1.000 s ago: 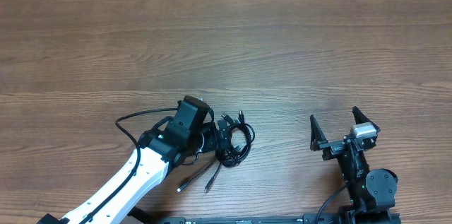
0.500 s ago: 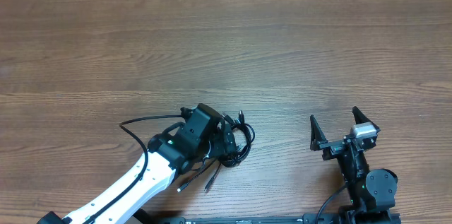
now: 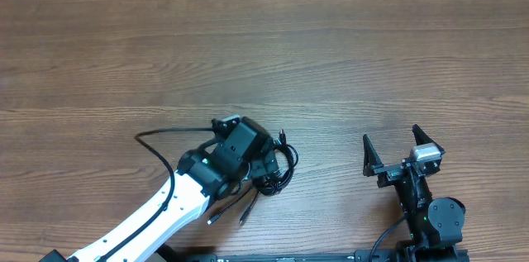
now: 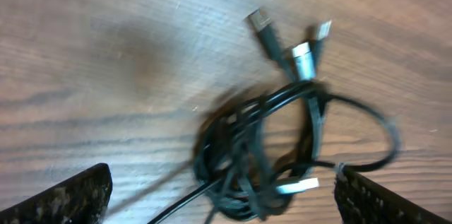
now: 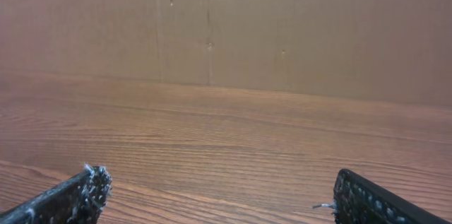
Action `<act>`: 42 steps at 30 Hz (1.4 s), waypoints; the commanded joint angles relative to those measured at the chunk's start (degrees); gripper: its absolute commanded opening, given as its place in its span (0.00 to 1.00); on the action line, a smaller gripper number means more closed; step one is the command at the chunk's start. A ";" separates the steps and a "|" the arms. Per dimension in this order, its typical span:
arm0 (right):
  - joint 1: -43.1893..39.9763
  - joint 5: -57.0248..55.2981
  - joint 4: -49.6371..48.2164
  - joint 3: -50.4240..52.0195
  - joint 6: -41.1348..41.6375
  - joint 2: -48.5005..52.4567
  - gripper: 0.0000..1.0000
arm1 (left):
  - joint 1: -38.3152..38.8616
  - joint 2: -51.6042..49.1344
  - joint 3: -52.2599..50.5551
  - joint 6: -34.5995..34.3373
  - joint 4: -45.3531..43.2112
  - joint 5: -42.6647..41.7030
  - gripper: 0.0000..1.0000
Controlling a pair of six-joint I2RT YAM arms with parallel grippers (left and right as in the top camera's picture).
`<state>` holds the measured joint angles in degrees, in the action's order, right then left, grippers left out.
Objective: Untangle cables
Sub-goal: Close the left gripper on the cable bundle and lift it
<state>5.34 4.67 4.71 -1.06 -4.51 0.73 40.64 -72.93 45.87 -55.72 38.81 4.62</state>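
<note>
a brown wooden surface [image 3: 331, 55] with long grain lines fills the overhead view, and behind it in the right wrist view stands a plain brown wall [image 5: 212, 26]. the thin black cables [image 3: 278, 167] lie as one small tangled bundle on the near part of the surface, a little left of the middle. in the left wrist view the cables [image 4: 261, 153] make a knot of loops, and several small metal-tipped plugs [image 4: 304, 58] stick out from its far side. the left hand [image 4: 222, 199] is over this bundle with its fingers wide apart, one on each side of the knot, and it holds nothing. the right hand [image 3: 393, 148] is well apart from the cables at the near right, also wide and holding nothing, over bare wood.
</note>
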 commanded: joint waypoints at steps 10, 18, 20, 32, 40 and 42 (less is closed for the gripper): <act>0.07 0.37 -0.28 0.59 -0.07 -0.50 1.00 | 4.81 -10.34 15.37 0.83 11.04 8.09 1.00; 0.07 0.35 -0.28 0.59 -0.07 -0.50 1.00 | 7.76 -15.52 16.37 -8.59 14.32 8.85 0.97; 0.07 0.35 -0.28 0.59 -0.07 -0.50 1.00 | 8.55 -16.76 16.37 -9.88 14.32 8.83 0.96; 0.07 0.35 -0.28 0.59 -0.07 -0.50 1.00 | 9.68 -22.34 16.37 -11.63 13.40 8.72 0.67; 0.07 0.35 -0.31 0.59 -0.07 -0.50 1.00 | 9.68 -22.34 16.26 -11.87 12.96 8.63 0.50; 0.07 0.35 -0.31 0.59 -0.07 -0.50 1.00 | 9.68 -22.34 16.22 -13.11 12.92 8.09 0.47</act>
<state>5.34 4.69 4.69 -1.06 -4.51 0.73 49.91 -94.65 61.14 -66.78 51.86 12.27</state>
